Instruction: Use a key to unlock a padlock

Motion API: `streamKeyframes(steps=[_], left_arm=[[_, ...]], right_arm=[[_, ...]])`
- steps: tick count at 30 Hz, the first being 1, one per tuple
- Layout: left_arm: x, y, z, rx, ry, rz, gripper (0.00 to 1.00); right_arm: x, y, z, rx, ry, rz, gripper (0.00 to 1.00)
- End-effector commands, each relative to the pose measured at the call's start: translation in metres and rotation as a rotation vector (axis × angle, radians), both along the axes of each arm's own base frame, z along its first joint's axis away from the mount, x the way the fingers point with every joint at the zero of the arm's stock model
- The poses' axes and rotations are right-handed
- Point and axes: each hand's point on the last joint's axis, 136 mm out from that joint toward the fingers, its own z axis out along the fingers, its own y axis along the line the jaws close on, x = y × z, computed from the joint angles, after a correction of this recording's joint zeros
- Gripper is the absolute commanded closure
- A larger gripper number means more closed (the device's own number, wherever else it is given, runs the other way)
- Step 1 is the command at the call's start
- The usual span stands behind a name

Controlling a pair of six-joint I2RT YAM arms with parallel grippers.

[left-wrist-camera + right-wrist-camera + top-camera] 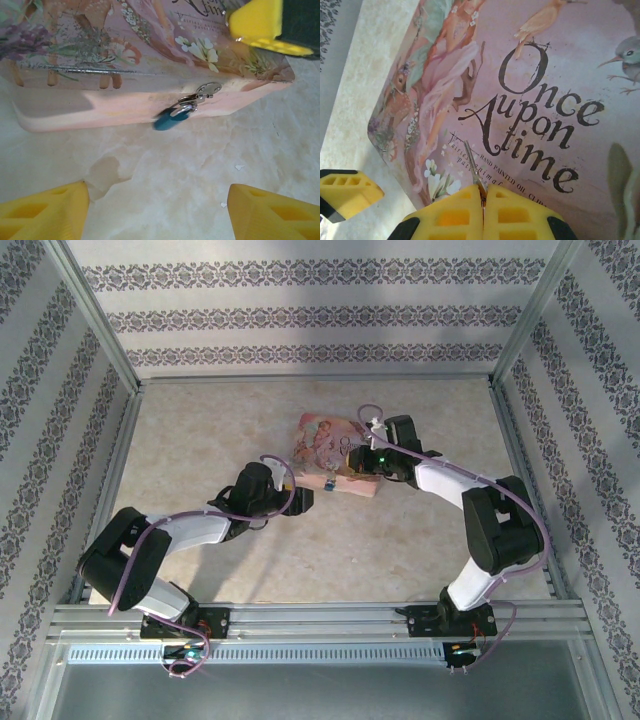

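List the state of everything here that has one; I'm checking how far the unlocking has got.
right gripper: shut on the key.
key: held over the pink box, not inserted.
pink box: closed.
padlock: hanging on the hasp; too blurred to tell whether it is locked.
left gripper: open, empty.

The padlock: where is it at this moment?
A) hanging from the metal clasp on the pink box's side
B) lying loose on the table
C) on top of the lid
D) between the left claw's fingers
A: the blue padlock hangs from the silvery clasp on the side wall of the pink box; the open left claw is apart from it.
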Motion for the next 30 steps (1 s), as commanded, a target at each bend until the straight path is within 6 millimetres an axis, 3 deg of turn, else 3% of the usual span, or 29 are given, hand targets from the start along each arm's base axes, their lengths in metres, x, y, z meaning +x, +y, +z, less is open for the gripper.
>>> streamKeyframes(steps=[1,10,15,22,30], left_arm=[[0.004,-0.003,0.005,-0.021,-0.045,-0.006,0.27],[0.004,-0.012,-0.010,-0.048,-0.037,-0.050,0.27],[0.008,-0.011,-0.022,-0.039,-0.050,-0.061,0.27],[0.027,0.001,-0.023,-0.203,-0.071,-0.055,0.28],[0.028,-0.002,-0.044,-0.175,-0.036,-0.085,0.29]], right_arm=[[-0.015,0.004,-0.024,-0.037,0.113,-0.007,1.00],[-0.042,0.032,-0.040,-0.042,0.166,0.010,1.00],[-0.041,0.032,-0.040,-0.047,0.164,0.006,1.00],[-0.041,0.031,-0.041,-0.065,0.155,0.011,1.00],[-0.039,0.028,-0.037,-0.080,0.143,0.006,1.00]])
